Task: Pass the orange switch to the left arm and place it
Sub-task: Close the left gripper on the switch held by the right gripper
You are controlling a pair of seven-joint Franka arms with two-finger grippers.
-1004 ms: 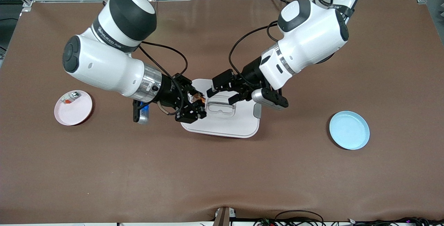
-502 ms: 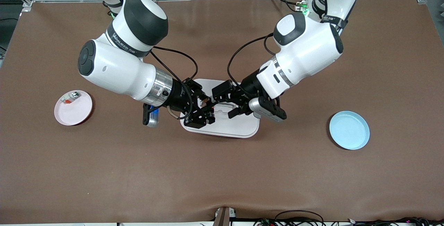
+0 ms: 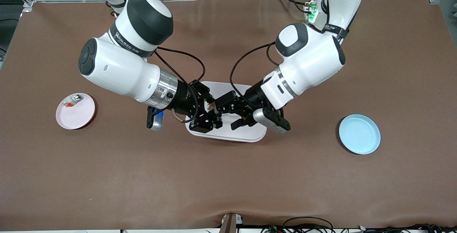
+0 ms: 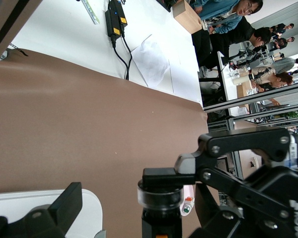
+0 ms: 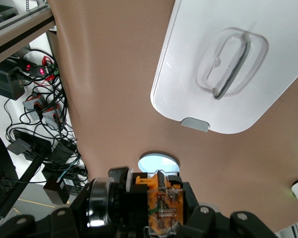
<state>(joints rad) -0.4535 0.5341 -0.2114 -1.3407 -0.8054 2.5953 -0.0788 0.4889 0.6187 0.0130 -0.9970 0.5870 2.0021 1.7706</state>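
The orange switch is gripped in my right gripper, which holds it over the white box's end toward the right arm. In the right wrist view the switch sits clamped between the jaws, with the box lid below. My left gripper is open, over the box lid, its fingers just short of the switch. In the left wrist view the switch's black body with its clear ring is close ahead, one left finger is beside it, and the box corner shows.
A pink plate holding a small silver-and-red piece lies toward the right arm's end. A blue plate lies toward the left arm's end. It also shows in the right wrist view.
The right gripper carried the switch farther over the box toward the left arm. The left gripper closed in on the switch, staying open.
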